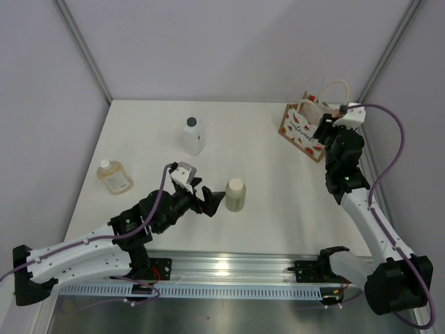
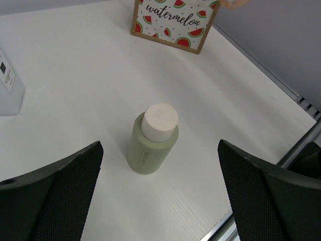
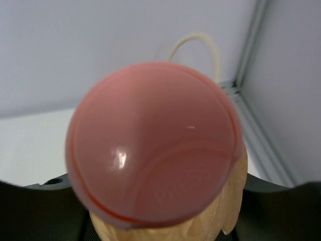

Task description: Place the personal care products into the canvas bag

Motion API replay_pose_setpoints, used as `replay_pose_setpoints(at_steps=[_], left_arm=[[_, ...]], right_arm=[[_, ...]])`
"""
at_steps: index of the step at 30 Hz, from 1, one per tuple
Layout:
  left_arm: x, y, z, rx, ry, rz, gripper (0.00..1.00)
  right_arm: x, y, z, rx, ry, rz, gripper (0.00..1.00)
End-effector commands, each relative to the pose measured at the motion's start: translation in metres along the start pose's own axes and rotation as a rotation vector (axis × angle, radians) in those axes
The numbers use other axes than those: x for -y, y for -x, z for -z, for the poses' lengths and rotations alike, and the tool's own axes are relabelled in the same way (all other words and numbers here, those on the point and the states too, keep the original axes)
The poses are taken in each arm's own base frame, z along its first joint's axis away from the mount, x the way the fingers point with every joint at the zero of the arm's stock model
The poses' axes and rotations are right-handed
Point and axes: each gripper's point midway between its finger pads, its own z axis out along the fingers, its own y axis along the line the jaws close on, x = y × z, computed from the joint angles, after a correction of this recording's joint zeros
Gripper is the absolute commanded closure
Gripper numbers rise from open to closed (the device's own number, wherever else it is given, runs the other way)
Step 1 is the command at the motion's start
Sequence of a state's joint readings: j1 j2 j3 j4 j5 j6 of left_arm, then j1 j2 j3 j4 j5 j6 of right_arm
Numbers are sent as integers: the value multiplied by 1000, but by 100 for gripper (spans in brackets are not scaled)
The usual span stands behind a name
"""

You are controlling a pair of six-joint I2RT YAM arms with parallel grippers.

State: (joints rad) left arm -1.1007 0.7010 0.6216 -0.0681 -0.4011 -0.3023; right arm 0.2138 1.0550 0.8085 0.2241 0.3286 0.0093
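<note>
The left gripper gapes wide, an upright beige cylinder bottle with cream cap just ahead between its fingers, while the right gripper is clamped on the orange plastic bottle with pink cap.

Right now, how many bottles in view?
4. White black-capped bottle far centre; amber flask left; cream-capped cylinder ahead of left gripper; pink-capped bottle held by right gripper at canvas bag. Bag's inside not visible.
</note>
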Motion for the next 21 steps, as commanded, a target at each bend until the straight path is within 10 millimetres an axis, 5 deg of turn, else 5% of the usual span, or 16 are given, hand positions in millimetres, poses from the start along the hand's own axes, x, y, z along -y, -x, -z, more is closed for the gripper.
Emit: replay_pose_setpoints(at_steps=[1, 11, 16, 21], left_arm=[[-5, 11, -5, 48, 30, -12, 1], [11, 10, -7, 12, -37, -3, 1], [14, 9, -7, 6, -53, 3, 1], [14, 7, -9, -13, -41, -7, 1]], right_arm=[[37, 99, -8, 257, -150, -89, 100], [53, 158, -62, 323, -201, 69, 100], [54, 164, -79, 359, -185, 98, 100], [53, 149, -104, 352, -144, 64, 100]])
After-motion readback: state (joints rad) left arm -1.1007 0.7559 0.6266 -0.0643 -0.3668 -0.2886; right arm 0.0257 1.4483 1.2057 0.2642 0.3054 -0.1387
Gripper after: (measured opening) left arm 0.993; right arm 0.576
